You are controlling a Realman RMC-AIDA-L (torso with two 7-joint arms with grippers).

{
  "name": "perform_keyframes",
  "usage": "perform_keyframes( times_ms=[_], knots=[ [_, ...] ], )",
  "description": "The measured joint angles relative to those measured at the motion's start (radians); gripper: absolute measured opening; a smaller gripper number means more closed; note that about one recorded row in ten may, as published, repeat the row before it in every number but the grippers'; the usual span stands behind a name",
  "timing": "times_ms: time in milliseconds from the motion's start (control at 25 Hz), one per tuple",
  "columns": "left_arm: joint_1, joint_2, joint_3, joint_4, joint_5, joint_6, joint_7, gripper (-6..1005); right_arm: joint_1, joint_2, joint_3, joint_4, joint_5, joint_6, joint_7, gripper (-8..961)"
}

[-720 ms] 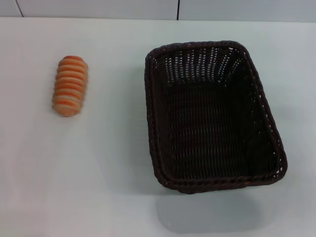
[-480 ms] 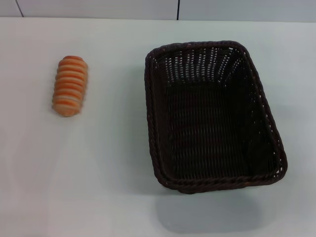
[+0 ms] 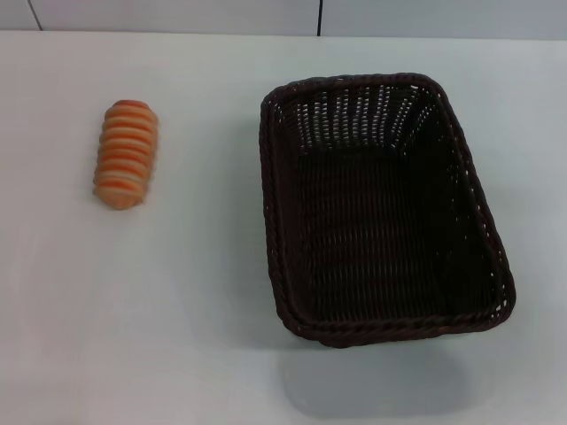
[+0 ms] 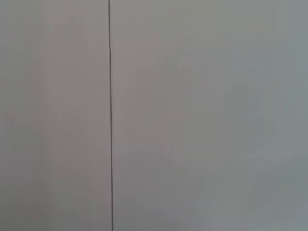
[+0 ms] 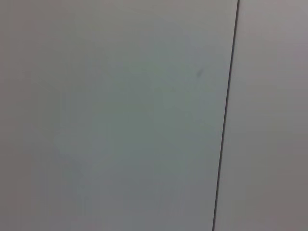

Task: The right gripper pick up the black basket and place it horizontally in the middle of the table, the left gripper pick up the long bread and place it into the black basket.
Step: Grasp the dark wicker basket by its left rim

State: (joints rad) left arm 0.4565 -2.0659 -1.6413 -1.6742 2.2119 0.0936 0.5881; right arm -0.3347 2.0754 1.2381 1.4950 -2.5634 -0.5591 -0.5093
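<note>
The black basket [image 3: 381, 208] stands on the white table [image 3: 195, 310] right of centre in the head view, its long side running from far to near, with nothing inside. The long bread [image 3: 126, 153], orange-brown with pale ridges, lies on the table to the left of the basket, well apart from it. Neither the left gripper nor the right gripper shows in any view. Both wrist views take in only a plain pale panelled surface with a thin dark seam.
A pale wall with dark vertical seams [image 3: 320, 16] runs behind the table's far edge. Bare tabletop lies between the bread and the basket and along the near edge.
</note>
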Motion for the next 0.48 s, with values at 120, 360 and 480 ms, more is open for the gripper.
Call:
perform_keyframes(
  times_ms=[120, 360, 480],
  knots=[
    [0.002, 0.0, 0.004, 0.0, 0.0, 0.0, 0.0, 816, 0.004, 0.0, 0.001, -0.001, 0.0, 0.003, 0.0, 818],
    [0.0, 0.0, 0.01, 0.002, 0.0, 0.001, 0.0, 817, 0.012, 0.001, 0.006, 0.001, 0.0, 0.023, 0.0, 818],
    [-0.001, 0.0, 0.01, 0.004, 0.0, 0.001, 0.0, 817, 0.01, 0.002, 0.007, 0.038, 0.001, 0.086, -0.007, 818]
  ],
)
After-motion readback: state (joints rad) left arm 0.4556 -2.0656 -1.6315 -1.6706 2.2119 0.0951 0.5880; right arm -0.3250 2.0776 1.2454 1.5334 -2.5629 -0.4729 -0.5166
